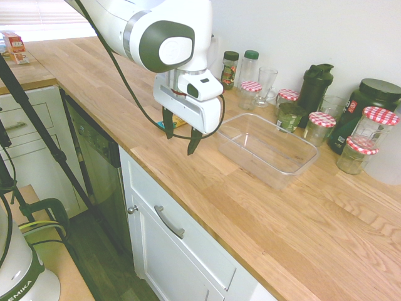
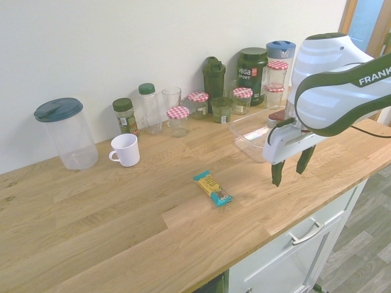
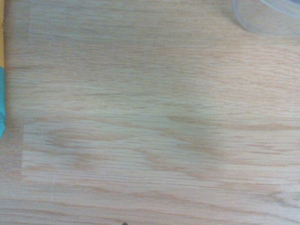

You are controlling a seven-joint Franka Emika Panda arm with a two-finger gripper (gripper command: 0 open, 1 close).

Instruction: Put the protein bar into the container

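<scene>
- Gripper hangs above the counter, pointing straight down, fingers spread wide, nothing between them.
- Bar lies flat on the bare wood near the front edge, apart from everything else. From the second exterior view it sits off to one side of the gripper, away from the tub; I am not over it yet.
- In the wrist view only a yellow and teal sliver of the bar shows at the frame edge, and a corner of the tub at the opposite corner. So I read my position as between the two.
- Step in hand, as I judge it: the approach to the bar. I should shift sideways until the bar sits centred in the wrist view, turn the wrist so the fingers straddle its narrow width, then descend. It is thin, so the fingertips must go nearly to the wood.
- Tub is empty, lidless, low-walled; a drop-in from above should be easy.
- Surface: pale oak worktop, white cabinet fronts below.
- Further back: white mug, lidded clear canister.
- Along the white wall: jars with red-checked lids, a spice bottle, a glass, dark shaker and supplement tub.
</scene>
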